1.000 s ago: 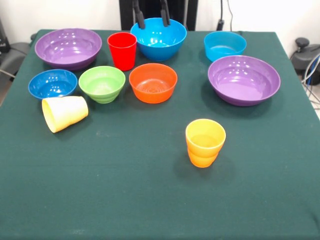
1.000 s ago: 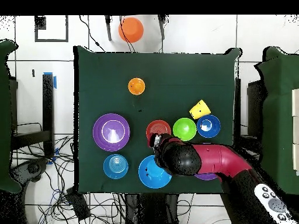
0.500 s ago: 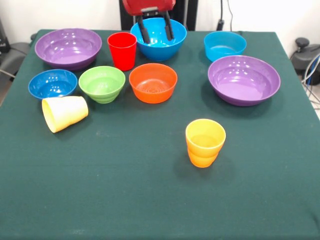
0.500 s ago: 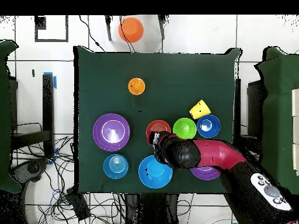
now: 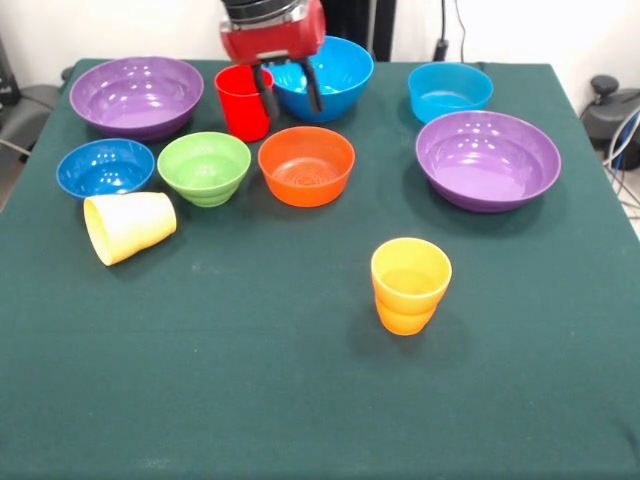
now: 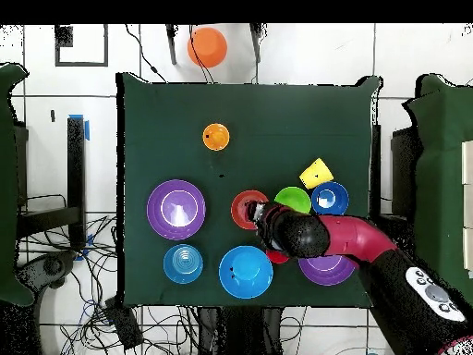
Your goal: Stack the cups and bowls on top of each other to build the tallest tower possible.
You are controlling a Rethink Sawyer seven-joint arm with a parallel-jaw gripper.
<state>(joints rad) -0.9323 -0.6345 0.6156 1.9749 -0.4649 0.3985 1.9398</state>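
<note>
Since a second ago the gripper [image 5: 287,93] has come down and sideways from above the large blue bowl [image 5: 335,72] toward the red cup [image 5: 240,102], its two fingers spread open and holding nothing. Nearest the camera stands the orange cup [image 5: 410,285], with the yellow cup [image 5: 129,226] lying on its side. Farther back, the green bowl [image 5: 204,166] and orange bowl [image 5: 306,164] sit in front of the upright red cup, with nothing stacked.

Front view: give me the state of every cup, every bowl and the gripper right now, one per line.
red cup: upright, unstacked
orange cup: upright, alone
yellow cup: on its side
purple bowls: upright, empty
large blue bowl: upright, empty
cyan bowl: upright, empty
dark blue bowl: upright, empty
green bowl: upright, empty
orange bowl: upright, empty
gripper: open, fingers holding nothing
</note>
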